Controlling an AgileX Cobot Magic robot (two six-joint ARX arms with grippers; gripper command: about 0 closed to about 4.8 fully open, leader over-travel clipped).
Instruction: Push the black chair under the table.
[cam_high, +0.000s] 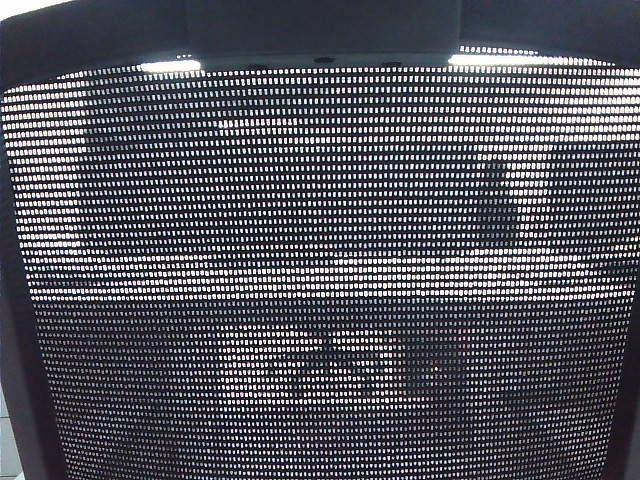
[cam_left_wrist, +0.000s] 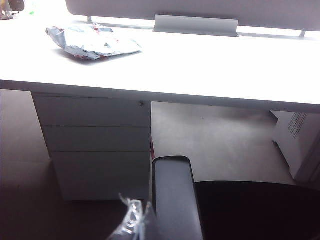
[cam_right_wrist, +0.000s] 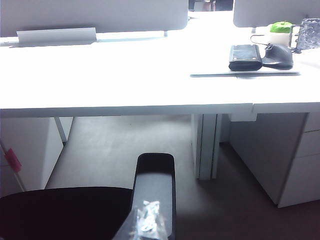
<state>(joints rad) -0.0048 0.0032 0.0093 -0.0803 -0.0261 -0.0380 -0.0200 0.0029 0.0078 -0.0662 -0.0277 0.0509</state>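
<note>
White long desk with a flat top (cam_left_wrist: 200, 65) stands at twelve o'clock. My left gripper (cam_left_wrist: 132, 222) and right gripper (cam_right_wrist: 147, 222) sit behind the armrests of the black mesh-backed office chair (cam_high: 320, 280); both are shut. I judge the chair only partly in; next, push forward.

We see the black chair (cam_high: 320, 280), its mesh a fine grid of pale dots on dark. The table (cam_left_wrist: 210, 60) shows plain white, drawers too. A black mouse (cam_right_wrist: 278, 54) sits beside a green object (cam_right_wrist: 281, 27).
</note>
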